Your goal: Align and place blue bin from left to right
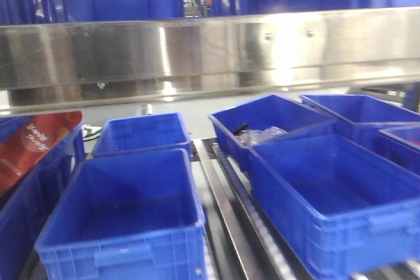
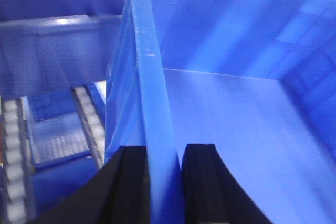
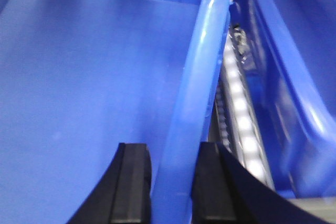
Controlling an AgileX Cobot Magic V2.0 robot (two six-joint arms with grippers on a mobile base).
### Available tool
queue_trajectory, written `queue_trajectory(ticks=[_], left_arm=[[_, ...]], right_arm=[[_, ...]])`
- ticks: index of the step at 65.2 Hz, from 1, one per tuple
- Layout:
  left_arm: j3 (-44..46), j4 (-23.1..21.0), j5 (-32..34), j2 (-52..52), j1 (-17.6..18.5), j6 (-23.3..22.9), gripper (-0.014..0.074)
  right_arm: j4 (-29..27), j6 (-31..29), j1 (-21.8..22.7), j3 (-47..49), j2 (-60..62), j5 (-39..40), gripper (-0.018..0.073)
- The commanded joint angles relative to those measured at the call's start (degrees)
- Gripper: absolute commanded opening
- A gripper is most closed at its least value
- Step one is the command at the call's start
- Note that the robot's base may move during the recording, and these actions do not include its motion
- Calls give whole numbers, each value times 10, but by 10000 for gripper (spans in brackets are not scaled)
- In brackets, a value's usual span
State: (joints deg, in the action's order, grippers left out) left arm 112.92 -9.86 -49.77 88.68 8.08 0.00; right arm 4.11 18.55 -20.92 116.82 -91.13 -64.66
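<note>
Currently the left fingers (image 2: pixel 131 182) and right fingers (image 3: pixel 131 182) each clamp a side-wall rim of the blue bin (image 2: pixel 236 129), which sits between them; a neighbouring bin (image 3: pixel 294 77) lies at 3 o'clock. Move both arms together, level, to avoid twisting

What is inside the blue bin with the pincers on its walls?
Just bare blue floor shows inside the blue bin. The left pincer and right pincer, clamped on its walls, cover the nearest strip, so that part is unseen.
</note>
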Motion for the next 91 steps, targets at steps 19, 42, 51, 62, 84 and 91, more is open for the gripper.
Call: queue_trajectory(ticks=[19,42,51,62,84,91], left_arm=[[10,-14,63,-14,3,8,-111],[10,-14,63,-14,3,8,-111],[10,-14,63,-14,3,8,-111],[10,-14,63,-14,3,8,-111],[10,-14,63,-14,3,8,-111],[10,-14,63,-14,3,8,-111]], right_arm=[[0,-23,-3,9,13,52,-70],[0,-23,-3,9,13,52,-70],[0,-23,-3,9,13,52,-70],[0,-23,-3,9,13,52,-70],[0,-23,-3,9,13,52,-70],[0,-23,-3,9,13,52,-70]])
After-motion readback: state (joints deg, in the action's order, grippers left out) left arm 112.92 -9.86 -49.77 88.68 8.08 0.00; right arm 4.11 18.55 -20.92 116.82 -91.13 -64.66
